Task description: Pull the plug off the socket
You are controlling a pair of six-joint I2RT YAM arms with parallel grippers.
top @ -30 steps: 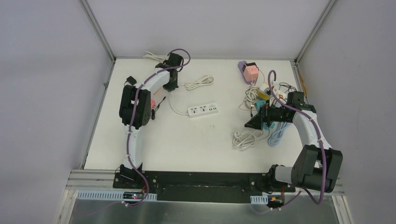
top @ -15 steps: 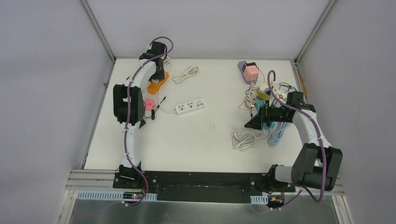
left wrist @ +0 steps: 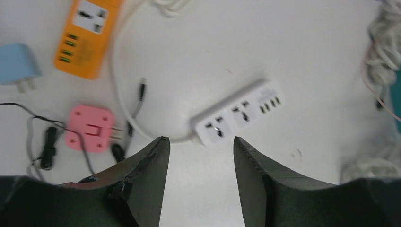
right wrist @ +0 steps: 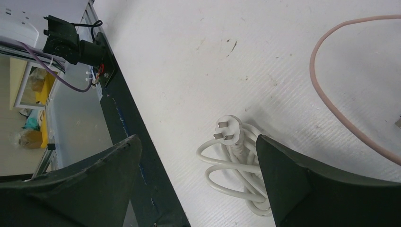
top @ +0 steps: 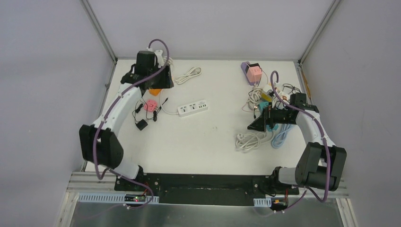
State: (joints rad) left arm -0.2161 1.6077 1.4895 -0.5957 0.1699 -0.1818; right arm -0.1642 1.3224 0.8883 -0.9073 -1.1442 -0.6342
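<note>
Socket strip [left wrist: 239,112] seemingly sits empty, so the left tool [left wrist: 199,142], half open and holding nothing, could snag its cord [left wrist: 113,75].

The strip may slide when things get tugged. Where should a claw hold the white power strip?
I'd come straight down and pinch the white power strip across its two long sides, mid-body. It lies flat, sockets up, long and narrow, both sides clear.

Bright, even light casts soft shadows on the white table [top: 213,142]; the left wrist view is slightly blurred.
</note>
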